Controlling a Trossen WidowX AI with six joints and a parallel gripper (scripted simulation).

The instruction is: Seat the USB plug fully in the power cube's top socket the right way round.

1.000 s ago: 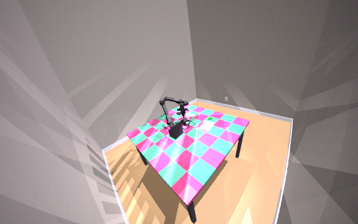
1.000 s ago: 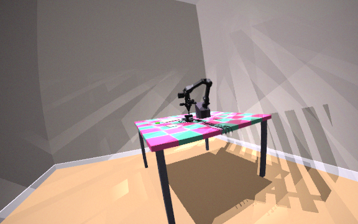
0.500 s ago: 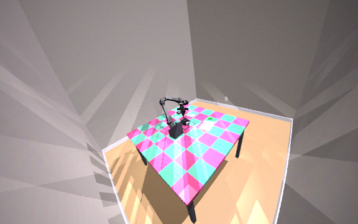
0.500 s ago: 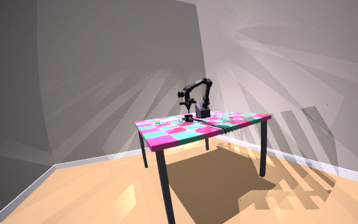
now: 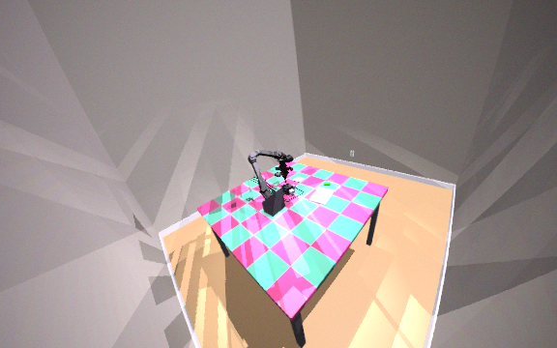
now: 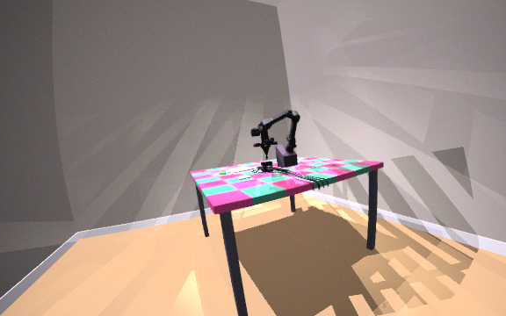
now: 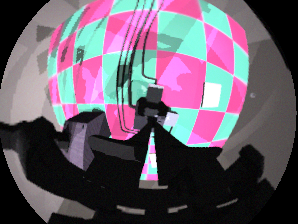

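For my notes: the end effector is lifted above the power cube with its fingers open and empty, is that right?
Not quite. The end effector is lifted above the cube, but its fingers are shut on the plug, not open and empty. The wrist view shows the plug held at the fingertips.

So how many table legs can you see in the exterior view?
4: front leg, right leg, left rear leg, and a far one mostly hidden under the table.

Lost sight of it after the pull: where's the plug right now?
In the wrist view the plug sits at the claw tips, pinched. The exterior view shows the claw lifted above the cube, left of the arm's base.
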